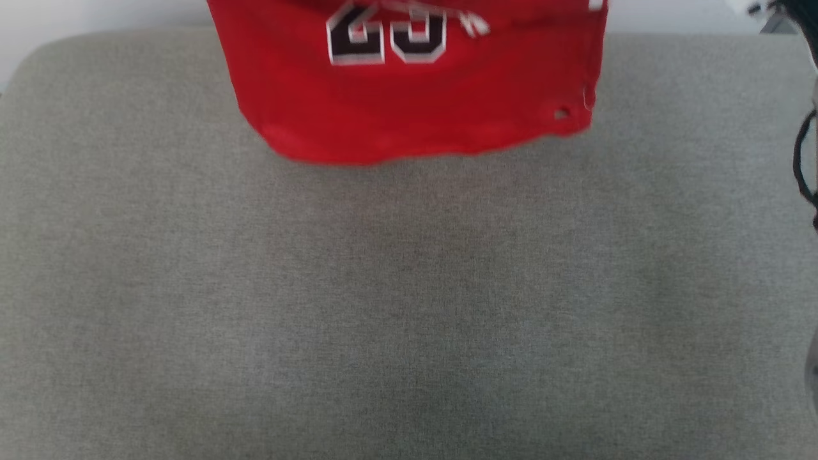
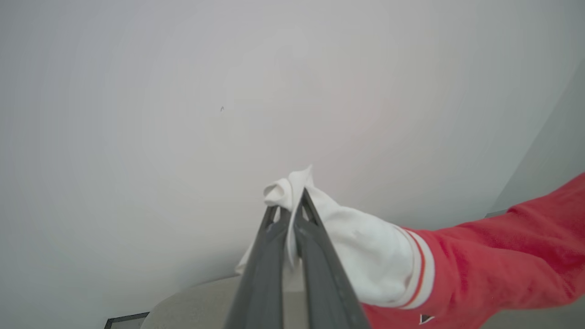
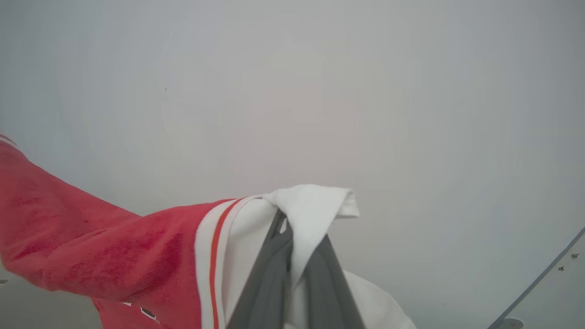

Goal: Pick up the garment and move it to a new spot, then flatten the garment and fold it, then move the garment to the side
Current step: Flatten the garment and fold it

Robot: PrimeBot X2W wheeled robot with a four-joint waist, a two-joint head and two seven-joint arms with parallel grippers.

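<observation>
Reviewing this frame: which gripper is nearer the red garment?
Neither, left and right tie: both touch it. The left gripper is shut on one white sleeve of the garment; the right gripper is shut on the other sleeve, the red body stretched between them.

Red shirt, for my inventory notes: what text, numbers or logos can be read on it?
"23" on the shirt, black digits edged white; tops cut off, so not certain.
White mark beside the digits: too blurred to read.
Small dark emblem: too small to read.
</observation>
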